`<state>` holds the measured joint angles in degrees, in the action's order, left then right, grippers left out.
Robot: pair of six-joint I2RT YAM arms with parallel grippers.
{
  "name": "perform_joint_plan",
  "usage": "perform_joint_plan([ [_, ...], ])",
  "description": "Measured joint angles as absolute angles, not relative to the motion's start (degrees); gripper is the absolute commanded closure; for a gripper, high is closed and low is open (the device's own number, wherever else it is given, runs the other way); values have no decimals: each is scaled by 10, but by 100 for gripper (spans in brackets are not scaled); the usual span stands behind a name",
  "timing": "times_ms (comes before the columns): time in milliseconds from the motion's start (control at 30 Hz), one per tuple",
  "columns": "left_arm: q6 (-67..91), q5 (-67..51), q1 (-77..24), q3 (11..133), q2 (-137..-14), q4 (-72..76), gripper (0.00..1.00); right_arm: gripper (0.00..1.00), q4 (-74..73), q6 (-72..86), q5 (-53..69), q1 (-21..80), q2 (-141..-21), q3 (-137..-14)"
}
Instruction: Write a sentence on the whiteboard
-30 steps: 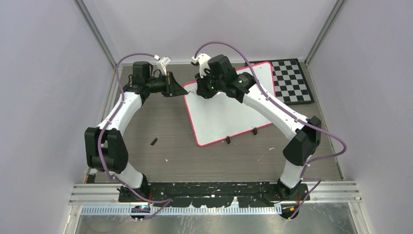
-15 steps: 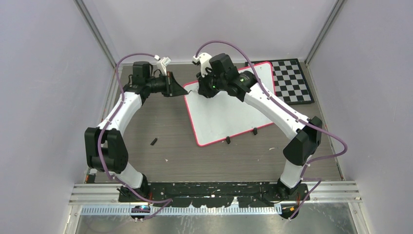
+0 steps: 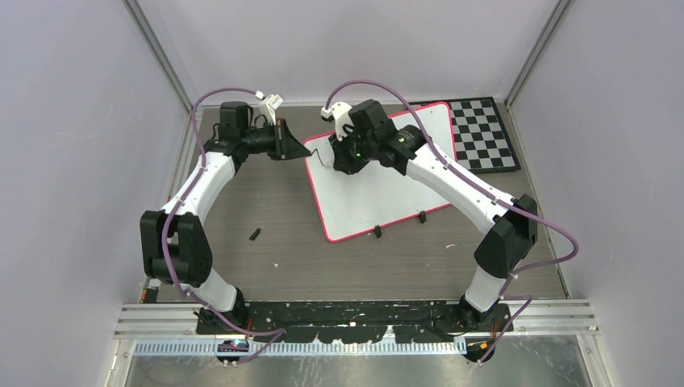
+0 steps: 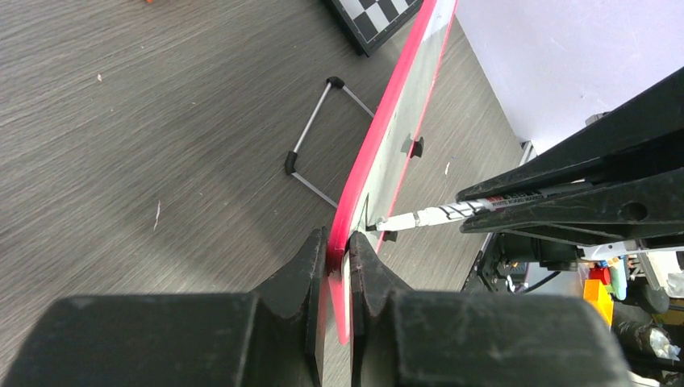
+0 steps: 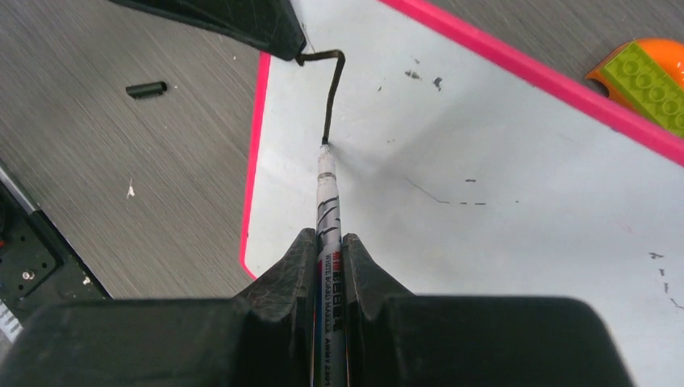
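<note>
The whiteboard (image 3: pixel 379 197), white with a pink-red rim, lies slanted on the table. My left gripper (image 3: pixel 306 151) is shut on its rim at the far left corner (image 4: pixel 339 242). My right gripper (image 3: pixel 337 157) is shut on a whiteboard marker (image 5: pixel 327 193), and the marker's tip rests on the board beside that corner. Of the sentence, only one dark hooked stroke (image 5: pixel 331 97) shows, running from the corner to the tip, plus faint specks. In the left wrist view the marker (image 4: pixel 435 214) meets the board's white face.
A checkerboard (image 3: pixel 484 133) lies at the back right, partly under the board. Two black clips (image 3: pixel 377 232) (image 3: pixel 422 217) sit on the board's near edge. A small black cap (image 3: pixel 255 235) lies on the table to the left. A green and orange brick (image 5: pixel 653 81) sits beyond the board.
My right wrist has shifted slightly to the right and nearer, dragging the marker over the board. The left arm and the board have not moved.
</note>
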<state>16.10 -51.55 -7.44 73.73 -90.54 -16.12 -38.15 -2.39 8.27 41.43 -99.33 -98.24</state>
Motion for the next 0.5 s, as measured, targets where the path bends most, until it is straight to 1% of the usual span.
perform_joint_plan([
  [333, 161, -520, -75, 737, -905, -161, 100, 100, -392, -30, 82, 433, -989, -963],
  [500, 161, -525, -75, 737, -905, -161, 100, 100, -408, -31, 83, 441, -999, -983],
])
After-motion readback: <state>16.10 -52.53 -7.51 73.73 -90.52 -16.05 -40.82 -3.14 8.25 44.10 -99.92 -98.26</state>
